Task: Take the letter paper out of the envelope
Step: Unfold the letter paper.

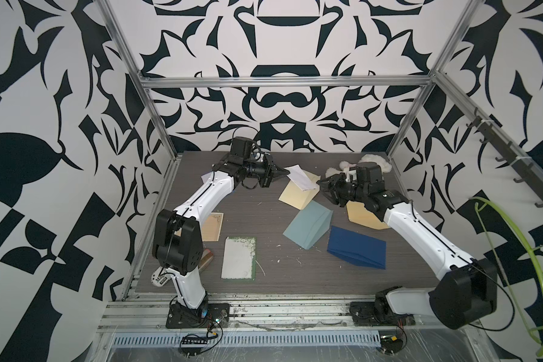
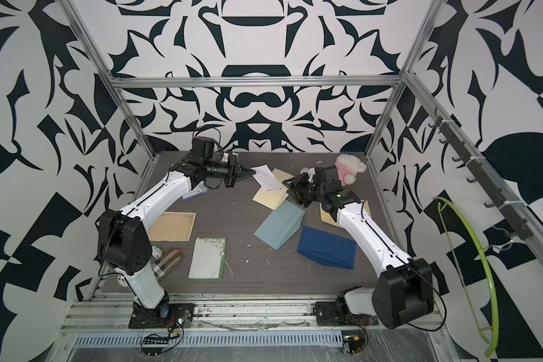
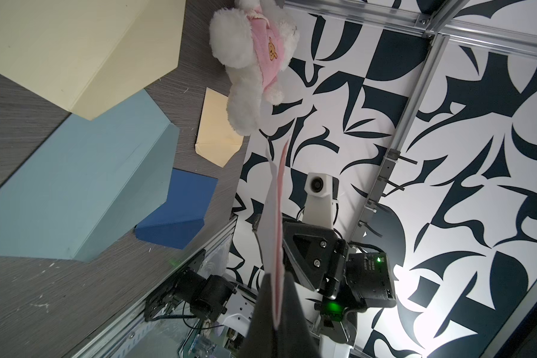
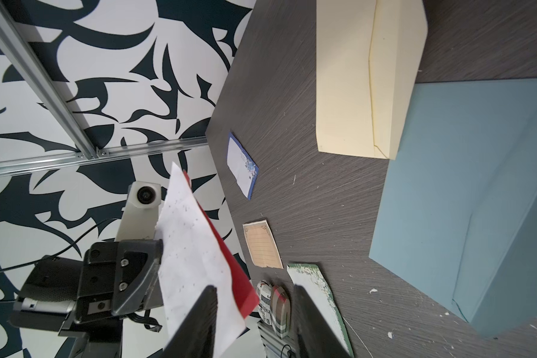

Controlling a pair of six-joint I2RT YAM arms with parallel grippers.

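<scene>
Above the back of the desk (image 1: 264, 219), between the two arms, the letter paper (image 1: 300, 178) hangs in the air. The left gripper (image 1: 282, 172) pinches it at one edge, its fingers clamped tight. I see the red envelope (image 4: 233, 266) most clearly from the right wrist camera, lying flat against the sheet's far face. From the left wrist camera both layers seem to run into the pinch. I cannot tell whether the sheet sits inside the envelope or merely alongside it. The right gripper (image 1: 326, 191) hovers just beside the free end, fingers spread and nothing between them.

I judge the sheet feather-light, thin and floppy, easy to crease or tear. It is probably slick against the envelope, so a steady pull should slide it free. The envelope looks a little stiffer. I would take the paper by the white corner that sticks out past the red, well apart from the left pinch, held flat between the fingers.

The sheet is white, faintly speckled with tiny marks, rectangular and slightly bowed. The envelope is plain bright red.
</scene>
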